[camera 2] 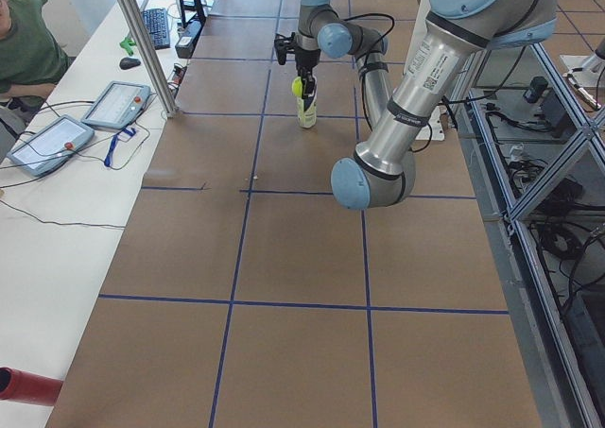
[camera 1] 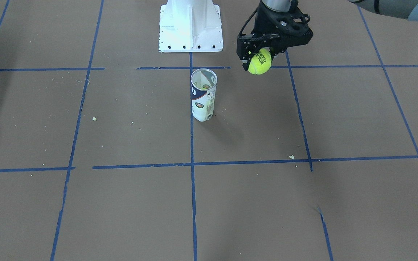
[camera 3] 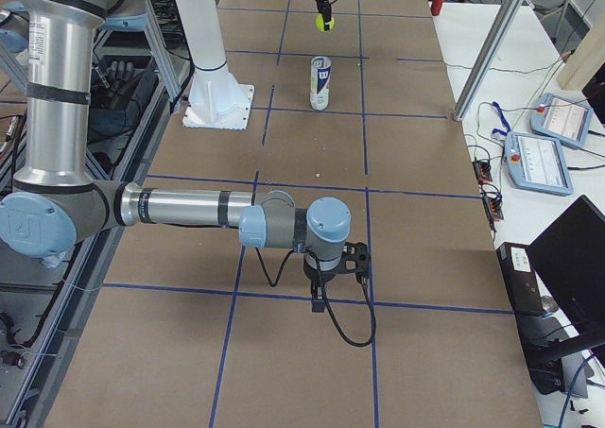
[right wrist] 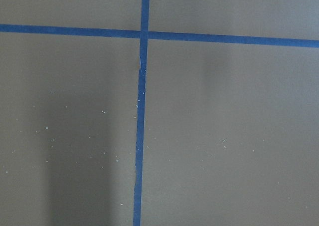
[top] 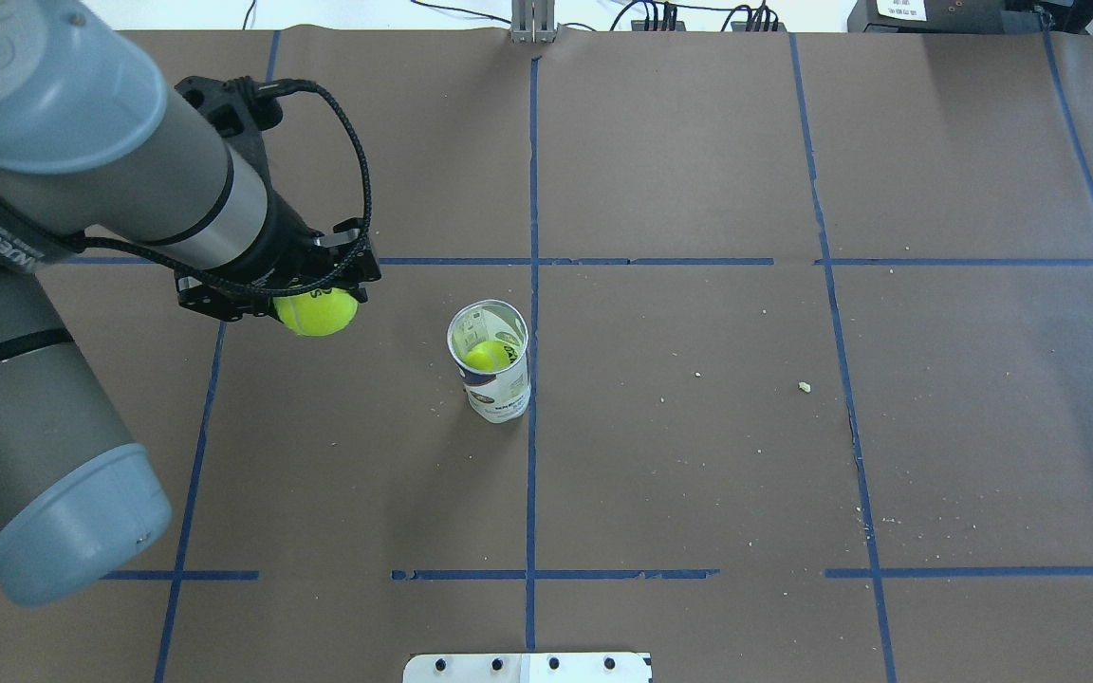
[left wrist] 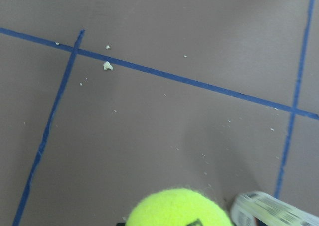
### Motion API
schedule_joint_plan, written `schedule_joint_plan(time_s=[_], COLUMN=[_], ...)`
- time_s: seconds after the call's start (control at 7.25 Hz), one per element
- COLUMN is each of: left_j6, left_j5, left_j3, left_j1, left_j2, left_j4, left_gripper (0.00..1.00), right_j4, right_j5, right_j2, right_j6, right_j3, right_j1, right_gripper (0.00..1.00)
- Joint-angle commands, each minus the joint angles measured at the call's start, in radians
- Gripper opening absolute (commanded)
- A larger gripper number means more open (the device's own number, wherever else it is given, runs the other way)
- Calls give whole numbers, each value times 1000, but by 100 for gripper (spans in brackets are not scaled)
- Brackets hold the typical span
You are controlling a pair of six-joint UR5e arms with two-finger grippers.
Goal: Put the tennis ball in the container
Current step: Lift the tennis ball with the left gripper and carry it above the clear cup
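You see the left gripper (top: 314,296) clamped on the ball (top: 317,318), centre-left in the overhead view, left of the upright tube (top: 497,384). You cannot tell the right gripper's opening.

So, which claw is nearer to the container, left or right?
Left. The left claw, gripping the tennis ball, hangs raised just to the left of the container. The right claw is far off toward the table's right end, raised well above the surface.
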Motion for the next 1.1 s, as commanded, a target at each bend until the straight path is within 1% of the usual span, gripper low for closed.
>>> schedule_joint_plan(time_s=[0.0, 0.14, 0.41, 0.69, 0.97], left_j6=[-63, -78, -83, -126, -126], left_j5=[-27, -27, -21, -18, -18], left_j3=[156, 237, 304, 330, 330], left_j1=[8, 21, 57, 83, 84], left_j2=[-191, -239, -238, -232, -230], left_j4=[66, 58, -16, -55, -56], left_gripper=[0, 0, 0, 0, 0], right_j4=[0, 0, 0, 0, 0], right_j5=[0, 0, 0, 0, 0], right_j2=[0, 1, 0, 0, 0], right_j6=[0, 0, 0, 0, 0], right_j3=[0, 0, 0, 0, 0], right_j1=[0, 0, 0, 0, 0], right_gripper=[100, 100, 100, 100, 100])
